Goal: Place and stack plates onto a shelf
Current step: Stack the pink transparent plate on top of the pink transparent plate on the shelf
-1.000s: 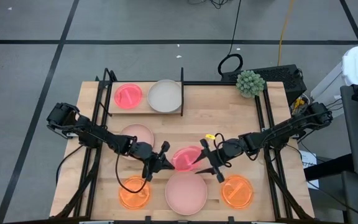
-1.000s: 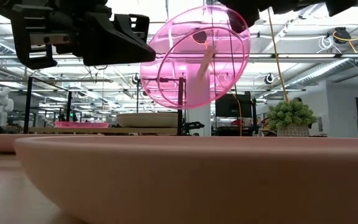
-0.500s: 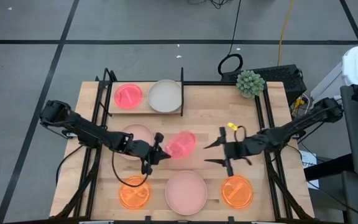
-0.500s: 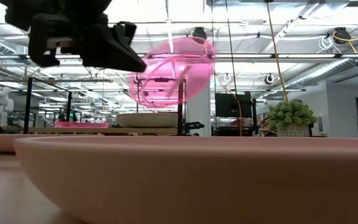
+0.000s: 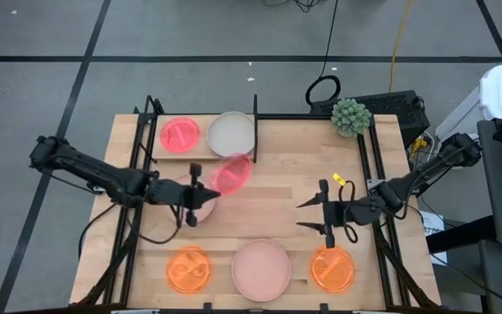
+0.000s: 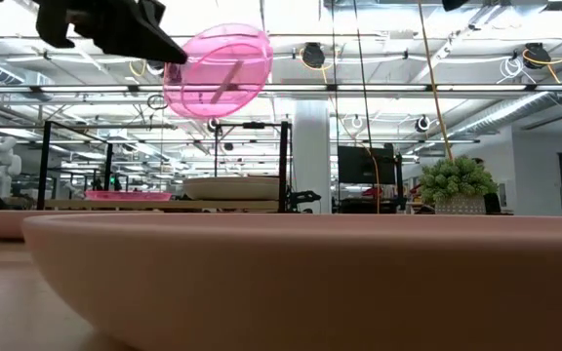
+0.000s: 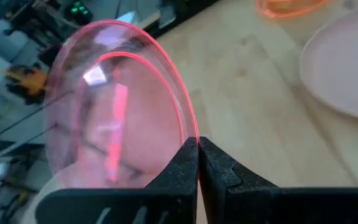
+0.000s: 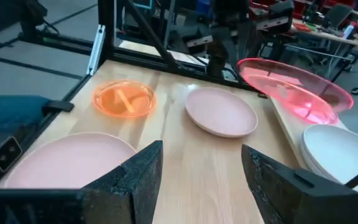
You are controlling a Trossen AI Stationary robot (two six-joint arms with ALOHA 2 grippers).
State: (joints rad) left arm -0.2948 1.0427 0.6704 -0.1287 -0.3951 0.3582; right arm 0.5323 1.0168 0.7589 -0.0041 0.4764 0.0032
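Note:
My left gripper (image 5: 197,194) is shut on a translucent neon pink plate (image 5: 231,174), held in the air just near of the shelf (image 5: 157,155); the low view shows the plate (image 6: 218,70) high above the table. The shelf's wood plank carries a neon pink plate (image 5: 179,134) and a beige plate (image 5: 232,133). A pale-pink plate (image 5: 181,185) lies under my left arm. Along the near edge lie an orange plate (image 5: 188,270), a large pale-pink plate (image 5: 261,269) and another orange plate (image 5: 332,268). My right gripper (image 5: 308,215) is open over the table's right half, touching nothing. My left gripper pinches the neon pink plate by its rim (image 7: 190,132) between the two fingers (image 7: 178,167). The fingers come level from the table's left. The plate is lifted clear and tilted, reaching out beyond the fingertips toward the shelf.
A small potted plant (image 5: 350,116) stands at the far right corner. Black frame rails run along the table's left and right sides (image 5: 376,174). Bare wood shows in the table's middle (image 5: 277,187). The shelf's upright post (image 5: 254,131) stands beside the beige plate.
My left gripper has carried the neon pink plate from the table's middle up and toward the far left, close to the shelf. My right gripper, which stood at the plate's right side, has drawn back toward the right edge.

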